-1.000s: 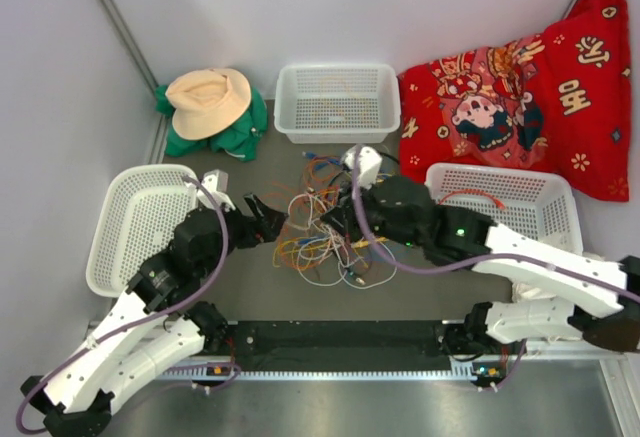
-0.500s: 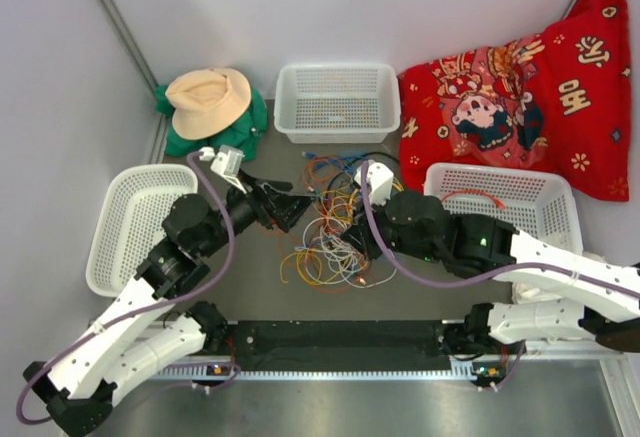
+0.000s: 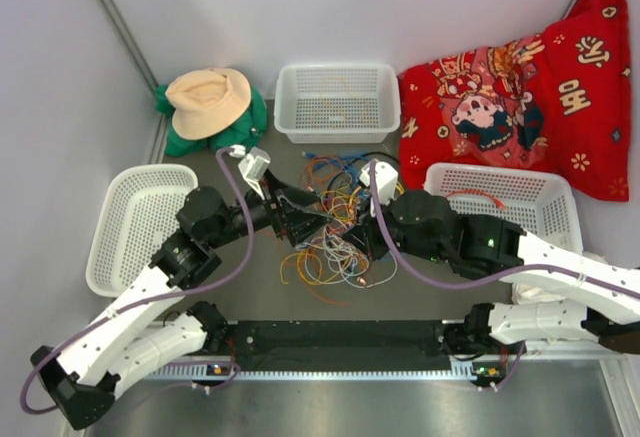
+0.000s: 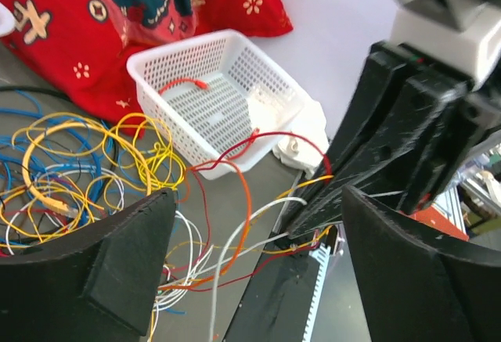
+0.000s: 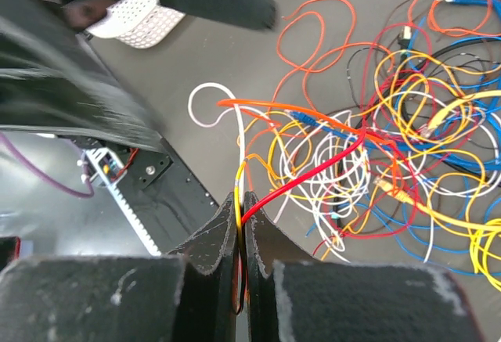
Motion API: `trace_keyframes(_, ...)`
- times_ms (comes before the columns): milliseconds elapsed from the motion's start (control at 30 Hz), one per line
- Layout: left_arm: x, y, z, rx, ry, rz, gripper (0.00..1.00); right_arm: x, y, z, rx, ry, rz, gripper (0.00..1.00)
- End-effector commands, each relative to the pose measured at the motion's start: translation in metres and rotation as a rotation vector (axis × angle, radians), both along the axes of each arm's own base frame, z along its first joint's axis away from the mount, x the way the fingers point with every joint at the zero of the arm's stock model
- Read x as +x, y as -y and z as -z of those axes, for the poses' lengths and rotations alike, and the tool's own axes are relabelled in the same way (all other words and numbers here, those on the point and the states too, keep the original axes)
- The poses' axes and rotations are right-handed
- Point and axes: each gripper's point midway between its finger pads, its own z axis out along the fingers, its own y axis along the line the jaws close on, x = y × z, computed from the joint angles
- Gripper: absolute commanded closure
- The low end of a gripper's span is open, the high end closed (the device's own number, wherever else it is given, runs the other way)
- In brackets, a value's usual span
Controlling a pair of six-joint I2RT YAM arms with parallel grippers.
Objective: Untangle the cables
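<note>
Our right gripper (image 5: pixel 240 203) is clamped on red and yellow strands of the cables (image 3: pixel 332 240) — a tangled heap on the table (image 3: pixel 255 297) — while our left gripper (image 4: pixel 258 236) hangs wide open at its edge.

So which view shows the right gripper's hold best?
The right wrist view: the right gripper is shut on a few thin cables. From the top, its jaws look small; the left wrist view shows its dark fingers too, with cables coming out.
</note>
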Motion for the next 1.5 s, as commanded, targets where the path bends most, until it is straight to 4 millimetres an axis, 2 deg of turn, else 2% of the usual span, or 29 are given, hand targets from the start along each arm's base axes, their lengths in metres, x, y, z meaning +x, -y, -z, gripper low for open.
trace_keyframes(0, -0.001, 0.012, 0.028, 0.063, -0.01, 0.069, 0.16, -0.012, -0.004, -0.044, 0.13, 0.008, -0.051, 1.0)
trace_keyframes(233, 0.008, 0.025, 0.051, 0.083, -0.055, 0.096, 0.45, -0.022, -0.004, -0.056, 0.171, -0.002, -0.097, 1.0)
trace_keyframes(267, 0.009, 0.026, 0.05, 0.081, -0.051, 0.101, 0.6, -0.022, -0.004, -0.055, 0.169, -0.002, -0.094, 1.0)
trace_keyframes(333, 0.011, 0.027, 0.046, 0.077, -0.046, 0.096, 0.8, -0.02, 0.001, -0.053, 0.165, 0.002, -0.081, 1.0)
trace_keyframes(367, 0.012, 0.026, 0.038, 0.068, -0.03, 0.088, 1.0, -0.018, 0.004, -0.051, 0.161, 0.007, -0.066, 1.0)
trace_keyframes(400, 0.015, 0.024, 0.035, 0.069, -0.031, 0.058, 1.0, -0.017, 0.006, -0.047, 0.149, 0.008, -0.054, 1.0)
trace_keyframes(600, 0.024, -0.004, -0.016, 0.027, 0.067, -0.111, 1.0, -0.005, 0.038, -0.032, 0.131, 0.031, 0.068, 1.0)
trace_keyframes(633, 0.026, -0.01, -0.013, 0.055, 0.048, -0.147, 1.0, -0.005, 0.041, -0.031, 0.133, 0.03, 0.08, 1.0)
trace_keyframes(667, 0.028, -0.014, -0.022, 0.058, 0.067, -0.166, 1.0, -0.005, 0.047, -0.033, 0.146, 0.034, 0.089, 1.0)
trace_keyframes(767, 0.032, -0.024, -0.028, 0.08, 0.07, -0.226, 1.0, -0.004, 0.054, -0.029, 0.144, 0.036, 0.11, 1.0)
trace_keyframes(900, 0.042, -0.048, -0.037, 0.085, 0.074, -0.368, 1.0, -0.001, 0.071, -0.037, 0.166, 0.061, 0.154, 1.0)
trace_keyframes(1000, 0.043, -0.057, -0.046, 0.07, 0.083, -0.412, 1.0, 0.0, 0.075, -0.037, 0.163, 0.07, 0.162, 1.0)
trace_keyframes(1033, 0.041, -0.054, -0.046, 0.069, 0.085, -0.394, 0.96, -0.001, 0.074, -0.038, 0.166, 0.069, 0.153, 1.0)
trace_keyframes(1067, 0.032, -0.043, -0.046, 0.068, 0.089, -0.314, 0.75, -0.001, 0.073, -0.038, 0.164, 0.07, 0.149, 1.0)
trace_keyframes(1100, 0.031, -0.034, -0.042, 0.077, 0.079, -0.268, 0.47, -0.002, 0.071, -0.038, 0.166, 0.066, 0.142, 1.0)
trace_keyframes(1133, 0.025, -0.025, -0.037, 0.071, 0.057, -0.208, 0.02, -0.003, 0.067, -0.037, 0.164, 0.061, 0.129, 1.0)
trace_keyframes(1200, 0.011, -0.005, -0.032, 0.055, 0.039, -0.06, 0.01, -0.004, 0.063, -0.037, 0.166, 0.058, 0.117, 1.0)
trace_keyframes(1233, 0.009, 0.0, -0.024, 0.052, 0.01, -0.032, 0.01, -0.005, 0.059, -0.038, 0.168, 0.057, 0.106, 1.0)
trace_keyframes(1467, -0.001, 0.014, -0.009, 0.03, 0.046, 0.073, 0.01, -0.006, 0.05, -0.038, 0.153, 0.051, 0.082, 1.0)
